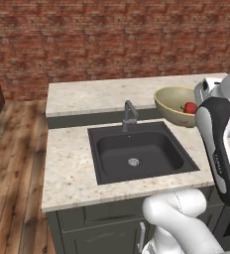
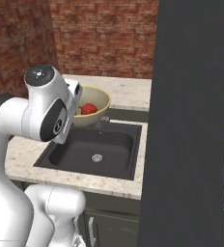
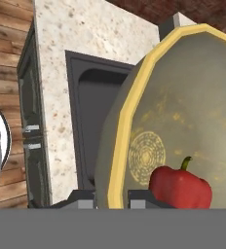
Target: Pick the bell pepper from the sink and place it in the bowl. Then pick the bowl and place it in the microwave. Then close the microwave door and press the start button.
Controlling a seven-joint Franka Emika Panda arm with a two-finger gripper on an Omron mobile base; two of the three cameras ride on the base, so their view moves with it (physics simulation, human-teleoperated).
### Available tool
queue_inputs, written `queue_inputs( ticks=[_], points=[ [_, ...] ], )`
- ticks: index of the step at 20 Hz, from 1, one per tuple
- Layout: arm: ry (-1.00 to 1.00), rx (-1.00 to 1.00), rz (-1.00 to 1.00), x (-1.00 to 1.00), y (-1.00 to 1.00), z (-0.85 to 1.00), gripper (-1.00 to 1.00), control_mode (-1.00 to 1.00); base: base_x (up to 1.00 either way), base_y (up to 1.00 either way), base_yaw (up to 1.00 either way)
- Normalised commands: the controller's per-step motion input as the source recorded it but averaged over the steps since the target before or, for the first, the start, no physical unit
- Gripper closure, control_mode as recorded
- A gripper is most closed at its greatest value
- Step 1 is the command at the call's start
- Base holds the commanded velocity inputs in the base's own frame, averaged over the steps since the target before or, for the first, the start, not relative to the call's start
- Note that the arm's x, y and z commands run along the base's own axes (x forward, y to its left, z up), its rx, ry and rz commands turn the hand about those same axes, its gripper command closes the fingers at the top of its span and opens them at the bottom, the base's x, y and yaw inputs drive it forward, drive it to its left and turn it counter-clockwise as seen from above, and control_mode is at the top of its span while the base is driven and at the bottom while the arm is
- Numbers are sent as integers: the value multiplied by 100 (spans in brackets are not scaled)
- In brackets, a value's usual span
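Observation:
The olive-tan bowl (image 1: pixel 172 105) hangs tilted above the counter, behind and to the right of the sink (image 1: pixel 159 149). The red bell pepper (image 1: pixel 190 107) lies inside the bowl. In the hand view my gripper (image 3: pixel 112 198) is shut on the bowl (image 3: pixel 183 97), its two fingertips (image 3: pixel 81 197) straddling the yellow rim, and the bell pepper (image 3: pixel 180 187) rests just beside them. From the right base view the bowl (image 2: pixel 100 102) with the bell pepper (image 2: pixel 88 109) sits right behind my wrist. The microwave's cavity is out of view.
The dark sink basin (image 2: pixel 109 144) holds only its silver drain (image 1: pixel 133 161), with the grey faucet (image 1: pixel 129 115) at its back edge. A tall dark slab (image 2: pixel 189 125), seemingly the open microwave door, blocks the right half of the right base view. A brick wall (image 1: pixel 112 39) stands behind the counter.

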Motion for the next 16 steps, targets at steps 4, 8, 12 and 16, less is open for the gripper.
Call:
queue_inputs(
  ticks=[4, 8, 12, 16],
  points=[
    [0, -6, 0, 0, 10, 0, 100, -100, 0, 0, 0],
    [3, -3, 0, 0, 3, 0, 100, -100, 0, 0, 0],
    [6, -2, 0, 0, 2, 0, 100, 100, 0, 1, 0],
    [0, 0, 0, 0, 0, 0, 100, 100, -11, 5, 2]
  ],
)
